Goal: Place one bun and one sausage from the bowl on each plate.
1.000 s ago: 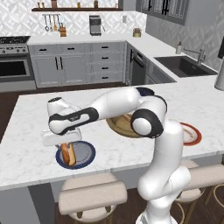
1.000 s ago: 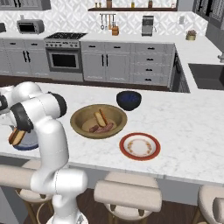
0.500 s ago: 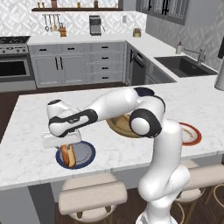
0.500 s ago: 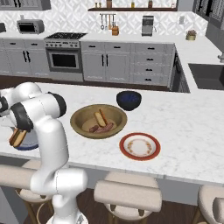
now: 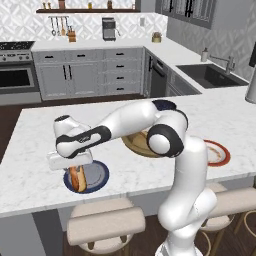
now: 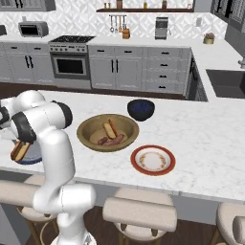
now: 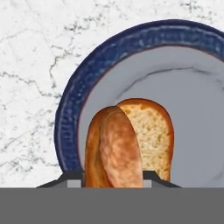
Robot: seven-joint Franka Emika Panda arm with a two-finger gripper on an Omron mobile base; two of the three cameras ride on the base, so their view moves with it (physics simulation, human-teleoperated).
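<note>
My gripper [image 5: 74, 169] is shut on a brown bun [image 5: 75, 179], which hangs over the left part of the dark blue-grey plate [image 5: 97, 176]. In the hand view the bun [image 7: 117, 146] stands between my two fingertips [image 7: 72, 178], with the plate [image 7: 188, 105] right behind it. Whether the bun touches the plate I cannot tell. The wooden bowl [image 6: 86, 131] at mid-counter holds another bun [image 6: 110, 129] and sausages [image 6: 114, 140]. The white red-rimmed plate [image 6: 153, 160] lies bare to its right. From the right base view my own arm hides the gripper, with the held bun [image 6: 19, 150] beside the blue plate [image 6: 32, 157].
A small dark blue bowl [image 6: 141, 109] stands behind the wooden bowl. Padded stools [image 5: 105, 227] line the counter's near edge. The blue-grey plate sits close to that edge, with bare marble [image 5: 35, 145] to its left and behind it.
</note>
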